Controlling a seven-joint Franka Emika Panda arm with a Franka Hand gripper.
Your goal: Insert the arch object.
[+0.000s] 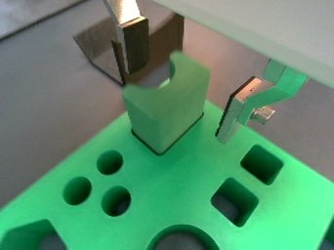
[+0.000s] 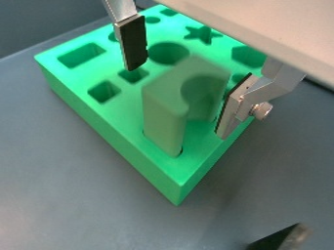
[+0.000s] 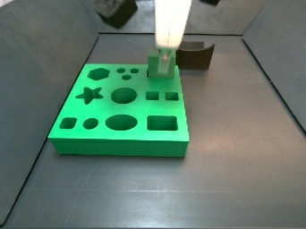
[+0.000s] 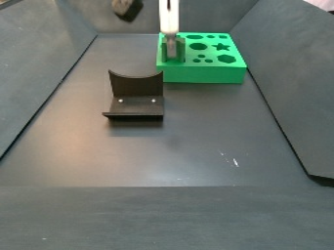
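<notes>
The arch object (image 1: 163,107) is a tall bright green block with a curved notch in its upper end. It stands upright in a cut-out at a corner of the green holed board (image 1: 156,195). It shows in both wrist views (image 2: 177,112) and both side views (image 3: 162,64) (image 4: 170,44). My gripper (image 1: 181,98) hangs over it, open. One finger (image 1: 131,44) and the other finger (image 1: 241,107) stand apart from the block on either side. The gripper also shows in the other wrist view (image 2: 181,95) and from the side (image 3: 164,54).
The board (image 3: 174,134) has several shaped holes: round ones, squares, a star. The dark fixture (image 4: 135,96) stands on the floor close to the board's arch corner (image 3: 195,56). Dark walls enclose the floor (image 4: 156,186).
</notes>
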